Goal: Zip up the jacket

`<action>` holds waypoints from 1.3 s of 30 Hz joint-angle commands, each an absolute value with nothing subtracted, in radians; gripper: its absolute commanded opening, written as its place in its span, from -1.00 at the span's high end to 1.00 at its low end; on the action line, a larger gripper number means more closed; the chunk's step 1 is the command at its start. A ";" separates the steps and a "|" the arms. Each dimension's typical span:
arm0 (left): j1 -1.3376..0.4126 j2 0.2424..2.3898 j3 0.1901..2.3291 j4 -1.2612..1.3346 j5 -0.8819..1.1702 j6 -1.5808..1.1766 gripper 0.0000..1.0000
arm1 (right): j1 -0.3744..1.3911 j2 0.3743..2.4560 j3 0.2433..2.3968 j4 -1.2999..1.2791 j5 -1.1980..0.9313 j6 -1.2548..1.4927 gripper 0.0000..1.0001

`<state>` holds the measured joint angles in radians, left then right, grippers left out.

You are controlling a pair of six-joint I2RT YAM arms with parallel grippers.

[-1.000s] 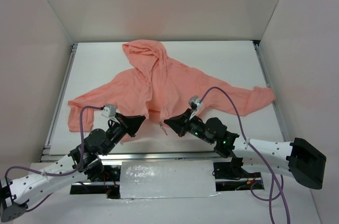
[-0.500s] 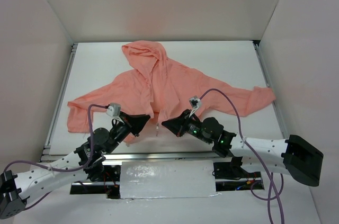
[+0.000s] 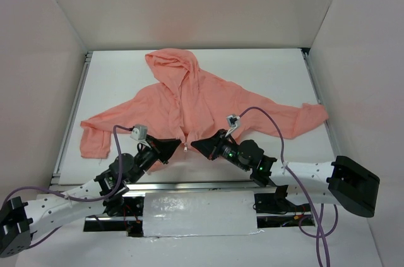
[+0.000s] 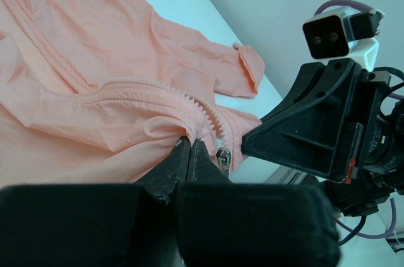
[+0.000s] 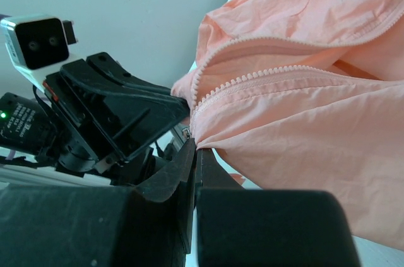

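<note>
The salmon-pink hooded jacket (image 3: 189,100) lies spread on the white table, hood at the back, front open along its zipper (image 4: 158,87). My left gripper (image 3: 172,146) is shut on the jacket's bottom hem at the left zipper edge (image 4: 190,139), with the metal slider (image 4: 223,155) hanging just beside its tips. My right gripper (image 3: 196,146) is shut on the hem of the right front panel (image 5: 197,144). The two grippers face each other, close together, at the near middle of the jacket. The zipper teeth (image 5: 252,77) run apart above.
White walls enclose the table (image 3: 265,71) on three sides. A metal rail (image 3: 189,185) runs along the near edge below the grippers. The jacket's sleeves reach left (image 3: 91,137) and right (image 3: 309,117).
Both grippers have moved inward toward each other, pulling the two bottom front corners of the jacket together. The gap at the hem has narrowed.
</note>
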<state>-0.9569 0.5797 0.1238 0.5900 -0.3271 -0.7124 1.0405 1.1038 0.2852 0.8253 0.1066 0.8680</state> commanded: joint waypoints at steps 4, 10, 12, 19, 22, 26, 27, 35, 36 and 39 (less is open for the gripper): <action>-0.954 0.595 0.127 0.689 -0.342 -0.724 1.00 | 1.052 1.121 0.298 0.908 0.141 0.877 1.00; -0.954 0.578 0.120 0.690 -0.350 -0.723 1.00 | 1.052 1.134 0.285 0.910 0.156 0.888 1.00; -0.954 0.575 0.118 0.690 -0.350 -0.726 1.00 | 1.052 1.135 0.290 0.900 0.164 0.888 1.00; -0.954 0.568 0.120 0.684 -0.359 -0.723 1.00 | 1.052 1.137 0.279 0.923 0.166 0.903 1.00; -0.956 0.572 0.118 0.686 -0.359 -0.723 1.00 | 1.055 1.140 0.282 0.928 0.156 0.902 1.00; -0.956 0.578 0.120 0.683 -0.362 -0.723 1.00 | 1.055 1.143 0.278 0.943 0.150 0.904 1.00; -0.954 0.578 0.118 0.684 -0.362 -0.721 1.00 | 1.055 1.144 0.276 0.943 0.152 0.904 1.00; -0.954 0.594 0.121 0.690 -0.351 -0.722 1.00 | 1.058 1.141 0.281 0.931 0.170 0.900 1.00; -0.954 0.595 0.120 0.690 -0.350 -0.724 1.00 | 1.055 1.141 0.281 0.930 0.175 0.903 1.00; -0.954 0.592 0.117 0.690 -0.350 -0.726 1.00 | 1.055 1.141 0.282 0.925 0.186 0.905 1.00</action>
<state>-0.9569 0.5949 0.1234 0.6140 -0.3462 -0.7147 1.0477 1.1358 0.2848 0.8814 0.1520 0.9009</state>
